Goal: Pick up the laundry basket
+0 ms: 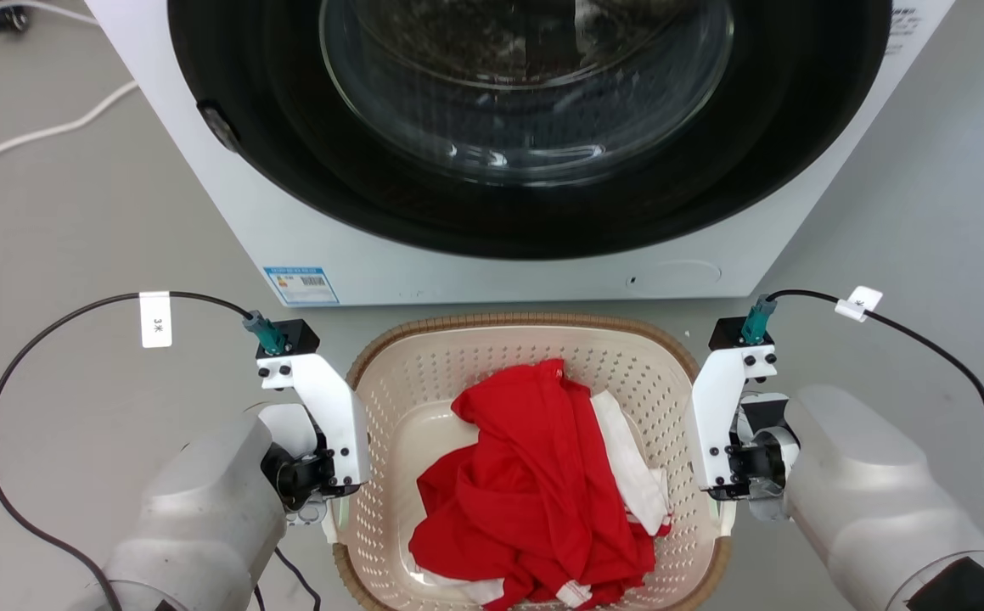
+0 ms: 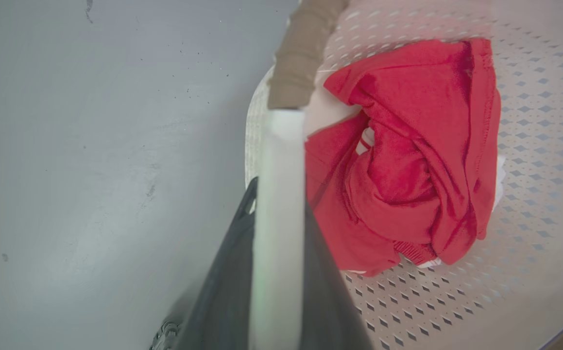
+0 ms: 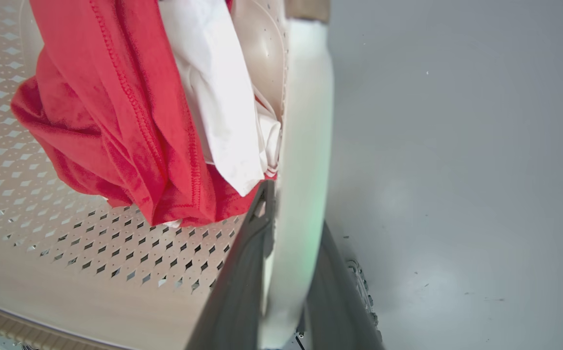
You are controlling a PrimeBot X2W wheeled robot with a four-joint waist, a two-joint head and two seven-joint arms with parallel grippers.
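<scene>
The laundry basket (image 1: 466, 361) is cream with perforated walls and a brown woven rim, and it stands just in front of the washer. It holds a crumpled red garment (image 1: 534, 475) and some white cloth (image 1: 627, 458). My left gripper (image 1: 332, 509) is at the basket's left side. In the left wrist view its dark fingers (image 2: 223, 291) clamp the white loop handle (image 2: 281, 146). My right gripper (image 1: 722, 507) is at the basket's right side, and in the right wrist view its fingers (image 3: 237, 291) close on the other white handle (image 3: 308, 97). Whether the basket rests on the floor I cannot tell.
A white front-loading washer (image 1: 492, 271) with a round dark glass door (image 1: 525, 85) stands right behind the basket. Pale cables (image 1: 33, 136) lie on the grey floor at the far left. Bare grey floor (image 1: 75, 238) lies to both sides of the basket.
</scene>
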